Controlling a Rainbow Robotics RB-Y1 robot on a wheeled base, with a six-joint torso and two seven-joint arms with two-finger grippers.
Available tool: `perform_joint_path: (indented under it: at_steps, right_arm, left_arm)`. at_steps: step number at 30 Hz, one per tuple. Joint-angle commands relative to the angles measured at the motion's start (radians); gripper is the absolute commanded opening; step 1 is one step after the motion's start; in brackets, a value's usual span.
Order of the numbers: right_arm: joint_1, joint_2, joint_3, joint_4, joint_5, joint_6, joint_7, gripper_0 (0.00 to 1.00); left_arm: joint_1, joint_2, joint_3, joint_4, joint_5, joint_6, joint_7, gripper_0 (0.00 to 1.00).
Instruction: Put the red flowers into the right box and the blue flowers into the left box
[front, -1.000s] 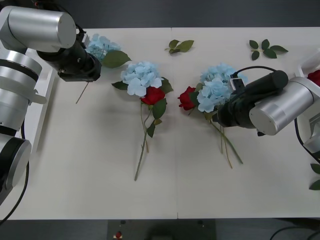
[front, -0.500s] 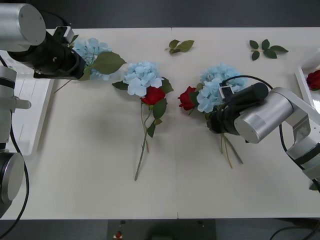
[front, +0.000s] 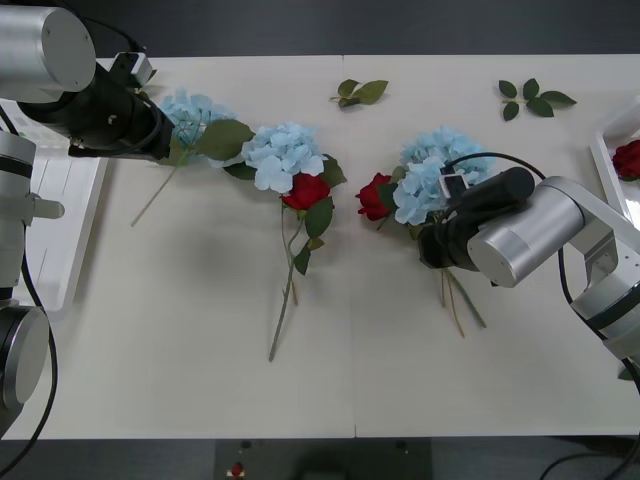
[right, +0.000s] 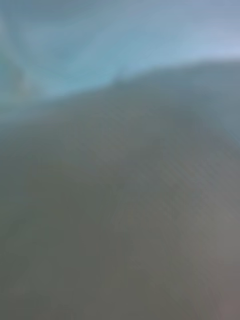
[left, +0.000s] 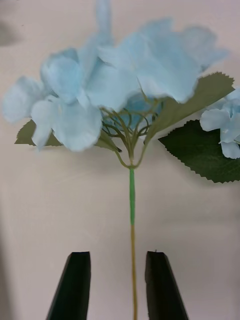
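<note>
Blue flowers (front: 285, 153): three pale sky-blue clusters on thin stems, lying flat on the tabletop at far left, centre and right of centre.
Red flowers (front: 307, 190): two deep-red roses lying mid-tabletop, each touching a blue cluster; a third lies in the right box.
Left box (front: 60, 215): white tray at the left edge.
Right box (front: 606, 150): white tray at the right edge.

Left arm, silver cylindrical links with black wrist, reaches in from far-left corner, forearm angled across table. Left gripper (left: 118, 285), two black tapered fingers (left: 74, 287), parted with narrow gap, pointing away from wrist. Right arm, silver forearm and black wrist, stretches in from right edge, wrist tipped low toward table centre. Right gripper (front: 432, 248) tucked under wrist.
</note>
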Motion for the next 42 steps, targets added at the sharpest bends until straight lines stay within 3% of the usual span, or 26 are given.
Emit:
perform_joint_path:
  at_steps: [1,11,21,29,34,42]
  right_arm:
    - [-0.037,0.034,-0.015,0.009,0.001,-0.010,0.008,0.00]
    - [-0.042,0.020,-0.024,0.012,-0.016,-0.022,0.027,0.00]
    - [-0.042,-0.056,-0.181,0.012,-0.255,-0.022,0.242,0.00]
    - [-0.042,-0.168,-0.280,0.012,-0.554,-0.029,0.473,0.00]
    - [-0.039,-0.256,-0.290,0.052,-0.910,-0.099,0.604,0.00]
    - [-0.039,-0.262,-0.290,0.063,-1.277,-0.151,0.852,0.00]
  left_arm:
    - [-0.014,0.024,0.013,-0.035,-0.011,-0.009,-0.038,1.00]
    - [0.013,0.028,-0.057,0.009,-0.028,-0.070,-0.038,1.00]
    - [0.070,0.028,-0.138,0.066,0.015,-0.141,-0.042,1.00]
    - [0.127,0.028,-0.174,0.066,0.033,-0.211,-0.034,1.00]
    - [0.141,0.020,-0.212,0.068,0.038,-0.253,-0.015,1.00]
    - [0.145,-0.014,-0.238,0.095,0.013,-0.310,0.020,1.00]
